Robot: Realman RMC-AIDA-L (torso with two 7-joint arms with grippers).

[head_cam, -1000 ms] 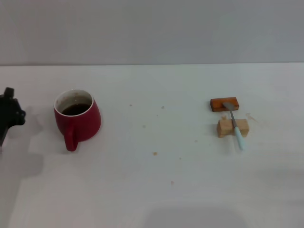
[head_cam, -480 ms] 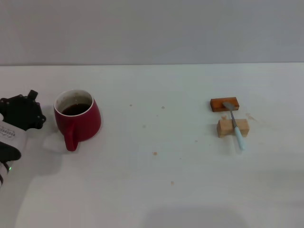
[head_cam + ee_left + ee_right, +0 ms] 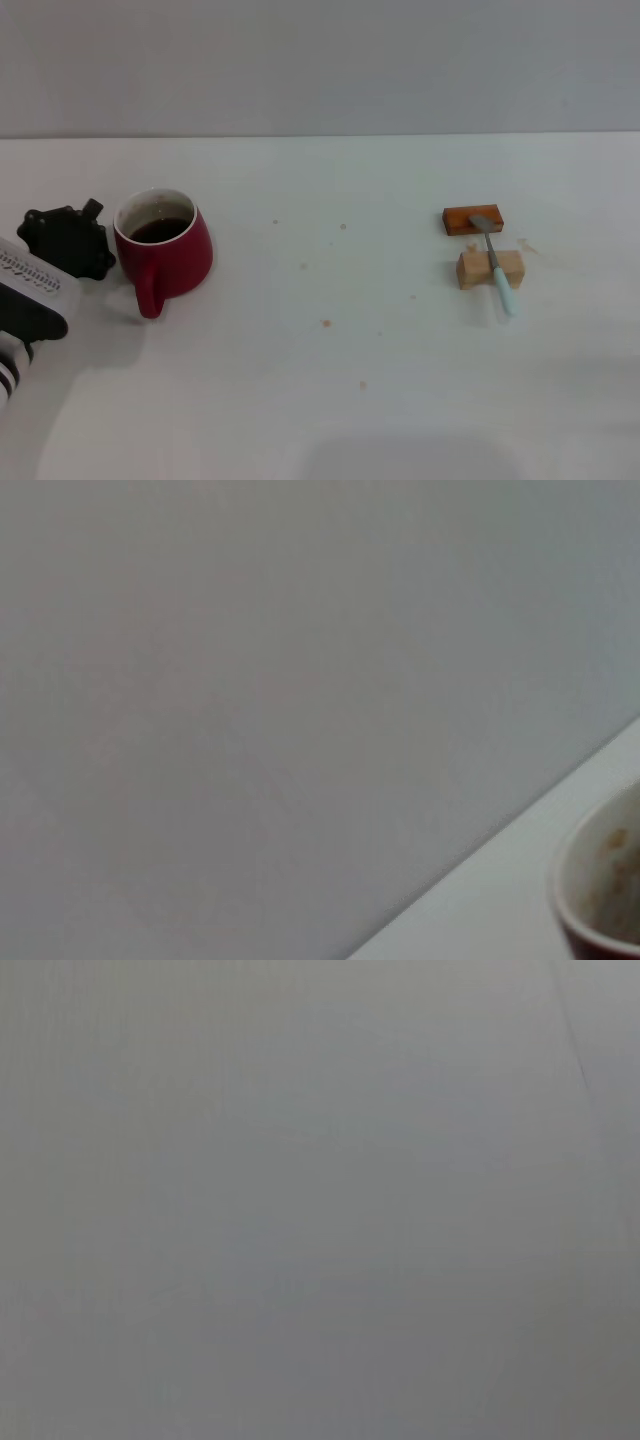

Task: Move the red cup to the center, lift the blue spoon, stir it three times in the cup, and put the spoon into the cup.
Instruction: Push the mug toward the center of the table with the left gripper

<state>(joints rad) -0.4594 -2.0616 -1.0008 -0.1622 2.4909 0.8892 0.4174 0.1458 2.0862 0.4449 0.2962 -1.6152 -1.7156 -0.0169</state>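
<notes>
On the left of the worktop (image 3: 330, 400) stood the red cup (image 3: 163, 248), handle toward the near side, with the left pincer (image 3: 68, 240) just beside it on its left; whether that pincer was apart or together could not be told. Well apart on the right, the blue spoon (image 3: 494, 261) lay across a tan block (image 3: 489, 268), its bowl on an orange-brown block (image 3: 472, 219).

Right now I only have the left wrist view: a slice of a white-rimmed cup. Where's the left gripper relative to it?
Observer: Head view puts the left gripper close beside the squat dark-red mug, on the robot's left; contact I cannot tell.
Operator: Handle?
Observer: Its loop handle points toward the robot, not at the gripper.
Operator: Spoon?
Observer: The pale-blue-handled metal spoon lies far right across a tan wooden block, bowl on an orange-brown block.
</notes>
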